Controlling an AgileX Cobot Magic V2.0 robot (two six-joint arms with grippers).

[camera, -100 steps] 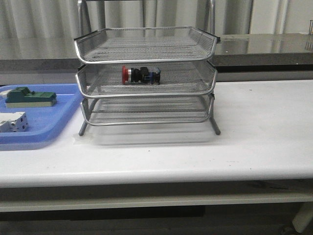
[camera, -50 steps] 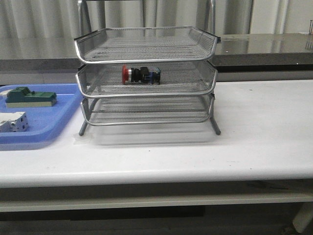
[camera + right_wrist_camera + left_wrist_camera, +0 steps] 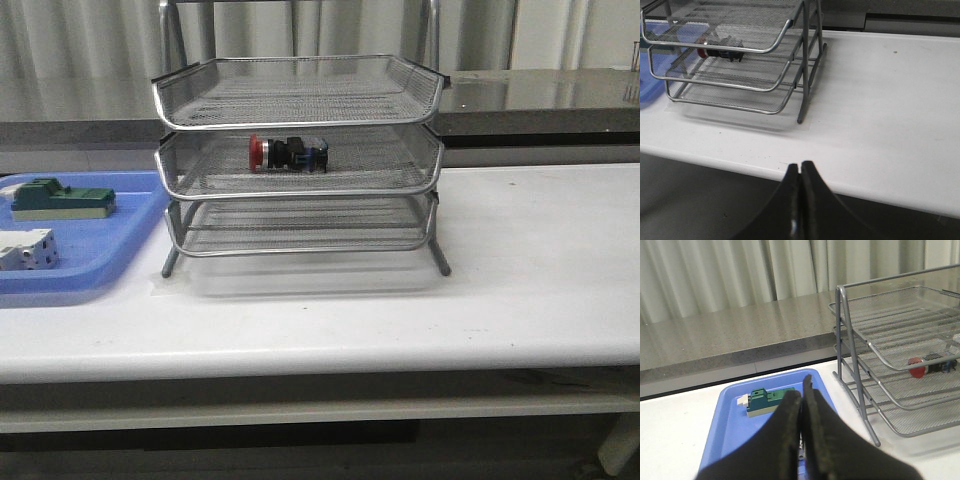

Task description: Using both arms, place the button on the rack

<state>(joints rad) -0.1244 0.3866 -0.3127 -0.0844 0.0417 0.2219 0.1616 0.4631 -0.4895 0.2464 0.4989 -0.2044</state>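
Left end effector (image 3: 801,395) fingers pressed together, holding nothing, above the blue tray (image 3: 730,425); right end effector (image 3: 800,170) also pressed together and empty, off the bench (image 3: 520,260) front edge. Button (image 3: 287,153) lies on its side in the rack's (image 3: 300,160) middle tier, red cap toward 9 o'clock. Grey counter and pale curtains behind.

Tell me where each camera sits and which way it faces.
Front: faces forward over the white table at the three-tier silver wire-mesh rack; no arm shows.
Left wrist: above the blue plastic tray, rack beside it; shut left gripper shows.
Right wrist: off the table's near edge; shut right gripper shows.
All share the red-capped button on the middle tier.
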